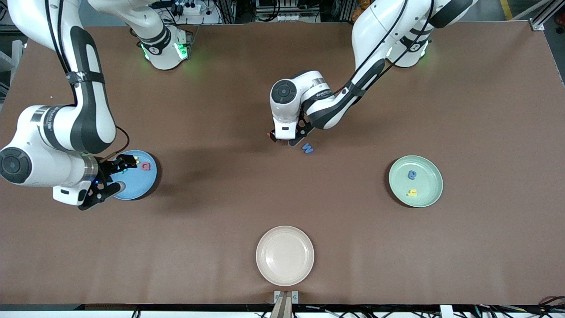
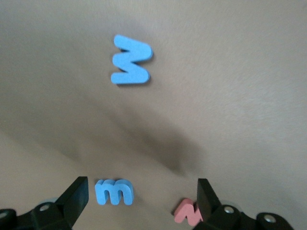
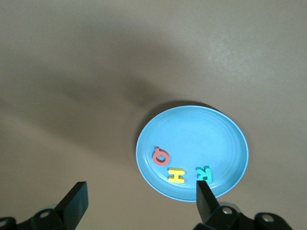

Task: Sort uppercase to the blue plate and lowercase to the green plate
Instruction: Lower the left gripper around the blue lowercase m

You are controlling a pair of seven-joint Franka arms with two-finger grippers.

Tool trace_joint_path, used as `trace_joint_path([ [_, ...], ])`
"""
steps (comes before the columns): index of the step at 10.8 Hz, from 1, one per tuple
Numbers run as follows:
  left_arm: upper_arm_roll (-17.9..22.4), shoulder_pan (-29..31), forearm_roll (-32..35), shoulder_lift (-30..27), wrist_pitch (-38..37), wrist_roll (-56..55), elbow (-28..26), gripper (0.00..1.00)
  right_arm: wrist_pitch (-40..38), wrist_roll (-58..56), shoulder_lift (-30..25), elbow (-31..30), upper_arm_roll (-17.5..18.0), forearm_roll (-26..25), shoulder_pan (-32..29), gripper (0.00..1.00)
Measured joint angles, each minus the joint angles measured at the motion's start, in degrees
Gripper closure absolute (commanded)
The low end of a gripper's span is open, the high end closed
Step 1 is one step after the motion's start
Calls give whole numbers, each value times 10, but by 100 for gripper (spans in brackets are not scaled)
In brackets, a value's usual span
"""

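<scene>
My left gripper [image 2: 143, 201] hangs open low over the middle of the table [image 1: 286, 140]. A small rounded blue lowercase letter [image 2: 113, 191] lies between its fingers. The red w [image 2: 186, 213] lies partly hidden by one finger. The bigger blue W [image 2: 131, 60] [image 1: 307, 149] lies on the table just beside the gripper. My right gripper [image 3: 140, 203] [image 1: 115, 176] is open and empty over the rim of the blue plate [image 3: 192, 129] [image 1: 141, 185]. That plate holds the red Q [image 3: 160, 156], yellow H [image 3: 176, 175] and teal R [image 3: 203, 172]. The green plate [image 1: 430, 176] holds a blue letter [image 1: 412, 175] and a yellow one [image 1: 412, 192].
A cream plate [image 1: 285, 255] with nothing on it sits near the table's front edge, nearest to the front camera. The brown table [image 1: 397, 265] stretches between the plates.
</scene>
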Motion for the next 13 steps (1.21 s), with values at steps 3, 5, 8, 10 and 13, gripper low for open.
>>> trace_joint_path([
  [3,0,15,0,-51,60,-1,-76,0,-11,12,-10,8,0,0,2,0],
  [5,-2,11,0,-55,71,-2,-93,0,-17,17,-13,9,1,0,4,0],
  [8,-3,-2,0,-54,122,-12,-122,0,-33,55,-22,11,2,0,24,0],
  [10,-2,-2,0,-54,140,-14,-138,0,-38,65,-30,12,2,0,31,0],
  [13,-2,-2,0,-54,141,-17,-145,0,-47,89,-38,12,2,0,41,0],
])
